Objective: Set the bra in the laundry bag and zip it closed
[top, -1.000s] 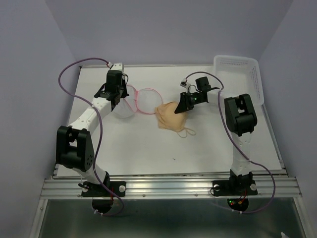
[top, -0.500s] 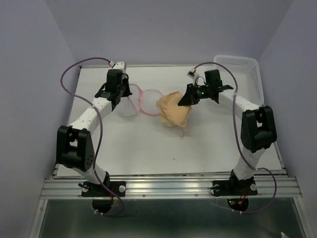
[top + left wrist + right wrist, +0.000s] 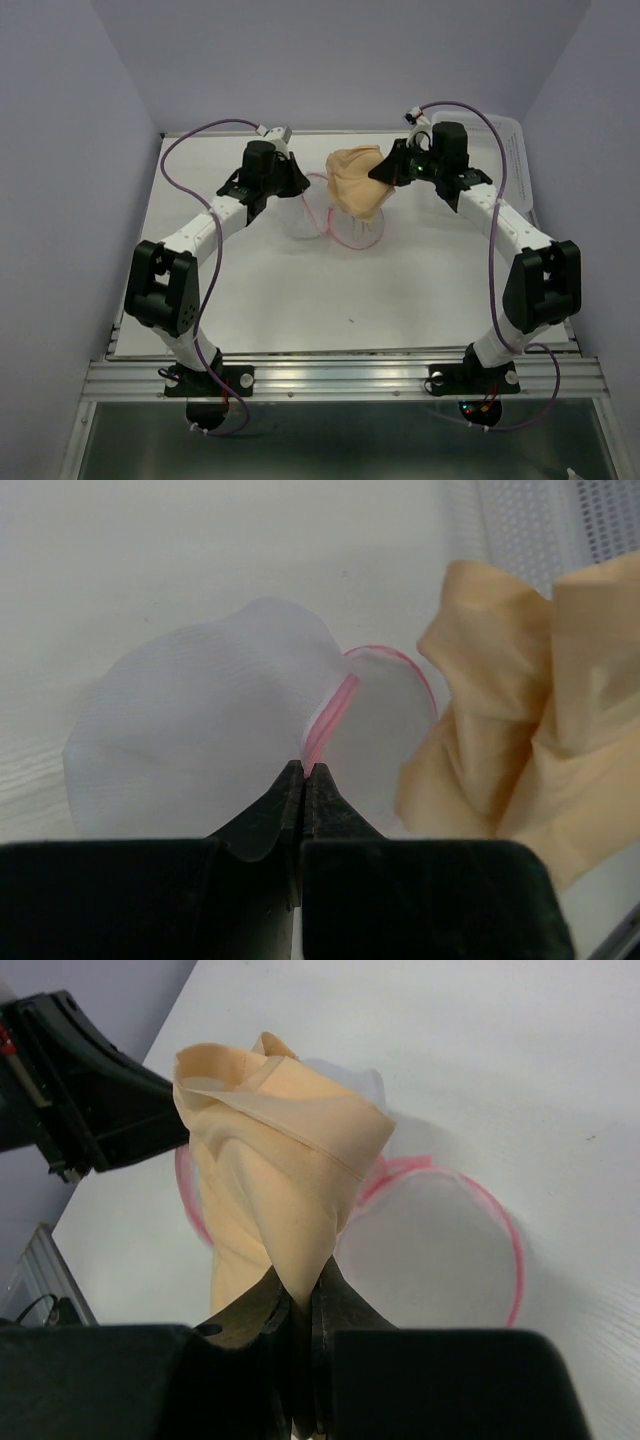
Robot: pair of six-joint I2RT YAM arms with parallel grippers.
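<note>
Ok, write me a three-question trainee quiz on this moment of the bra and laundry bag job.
1. True or false: the bra already lies inside the laundry bag.
2. What does the left gripper pinch? A) the laundry bag B) the bra C) nothing
3. Fill in: the right gripper is shut on the ____.

Key: 1 false, the bra hangs lifted beside and above the bag; 2 A, at the pink rim; 3 bra.
</note>
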